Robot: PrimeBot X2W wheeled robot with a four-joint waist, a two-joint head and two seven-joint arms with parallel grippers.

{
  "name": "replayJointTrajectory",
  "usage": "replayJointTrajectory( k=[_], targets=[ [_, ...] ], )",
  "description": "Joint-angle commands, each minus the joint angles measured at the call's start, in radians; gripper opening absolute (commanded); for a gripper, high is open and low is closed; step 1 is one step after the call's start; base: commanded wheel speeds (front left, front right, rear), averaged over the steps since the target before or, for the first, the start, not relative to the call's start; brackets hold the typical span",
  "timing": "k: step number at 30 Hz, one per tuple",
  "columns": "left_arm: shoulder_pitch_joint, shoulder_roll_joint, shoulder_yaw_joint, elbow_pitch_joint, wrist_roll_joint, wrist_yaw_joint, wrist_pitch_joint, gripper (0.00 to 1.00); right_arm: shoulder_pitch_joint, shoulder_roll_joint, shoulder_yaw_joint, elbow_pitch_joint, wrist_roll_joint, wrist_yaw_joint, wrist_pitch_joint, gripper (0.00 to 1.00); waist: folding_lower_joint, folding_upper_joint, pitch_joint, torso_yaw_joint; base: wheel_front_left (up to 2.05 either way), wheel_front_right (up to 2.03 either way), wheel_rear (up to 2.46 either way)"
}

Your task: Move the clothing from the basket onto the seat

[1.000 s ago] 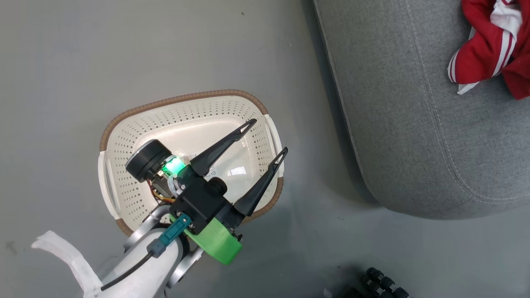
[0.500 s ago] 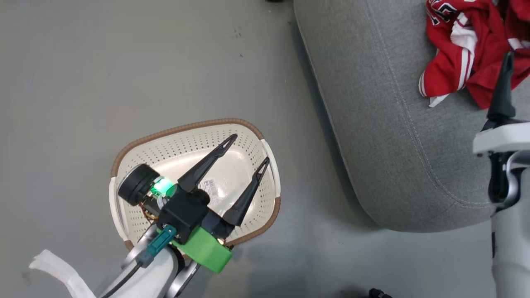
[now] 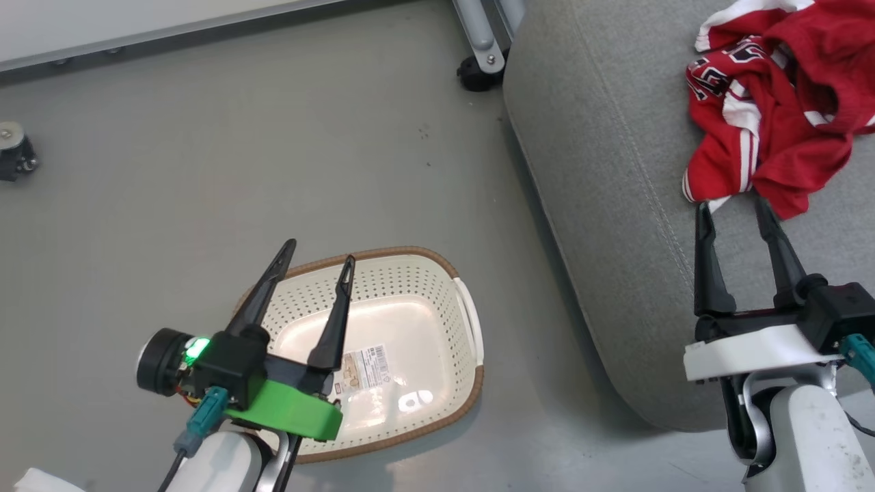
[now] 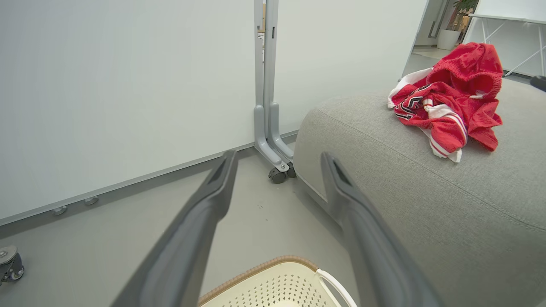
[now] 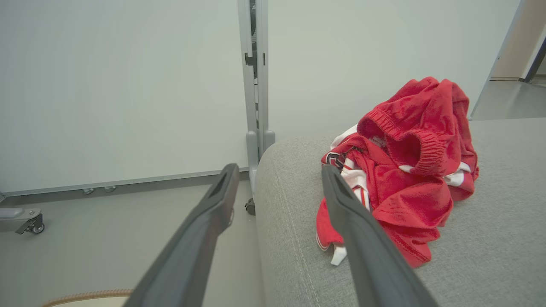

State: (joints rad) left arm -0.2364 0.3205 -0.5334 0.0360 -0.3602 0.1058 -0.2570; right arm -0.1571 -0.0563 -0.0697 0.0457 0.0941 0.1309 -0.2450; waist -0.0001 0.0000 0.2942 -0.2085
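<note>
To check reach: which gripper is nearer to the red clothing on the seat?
Right. The right gripper, open, has its fingertips just short of the clothing on the seat; the left gripper, open, hangs over the basket, far off.

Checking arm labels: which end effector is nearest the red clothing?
The right end effector, fingertips beside the clothing on the sofa cushion; the left end effector is by the laundry basket.

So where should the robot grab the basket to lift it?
Probably the white handle on the side of the basket facing the sofa cushion. The basket stands upright and open, so the left pincer could come straight down, one finger inside and one outside that thin bar.
</note>
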Motion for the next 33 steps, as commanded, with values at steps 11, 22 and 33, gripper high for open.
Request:
replayJointTrajectory(
  k=[11,22,33],
  targets=[
    [0.111,-0.047,0.212,0.005,0.017,0.045,-0.008,1.00,0.121,0.004,0.072,-0.113,-0.009,0.000,0.065,1.00,0.0001,0.0000,-0.115,0.169,0.00,0.00,0.00],
    [0.258,-0.124,0.369,0.022,0.039,-0.009,-0.008,1.00,0.208,0.004,0.096,-0.144,-0.014,0.000,0.113,1.00,0.0001,0.0000,-0.196,0.200,0.00,0.00,0.00],
    [0.349,-0.176,0.432,0.069,0.104,-0.074,-0.008,1.00,0.302,0.004,0.097,-0.164,0.003,0.000,0.137,1.00,0.0001,0.0000,-0.274,0.192,0.00,0.00,0.00]
  ],
)
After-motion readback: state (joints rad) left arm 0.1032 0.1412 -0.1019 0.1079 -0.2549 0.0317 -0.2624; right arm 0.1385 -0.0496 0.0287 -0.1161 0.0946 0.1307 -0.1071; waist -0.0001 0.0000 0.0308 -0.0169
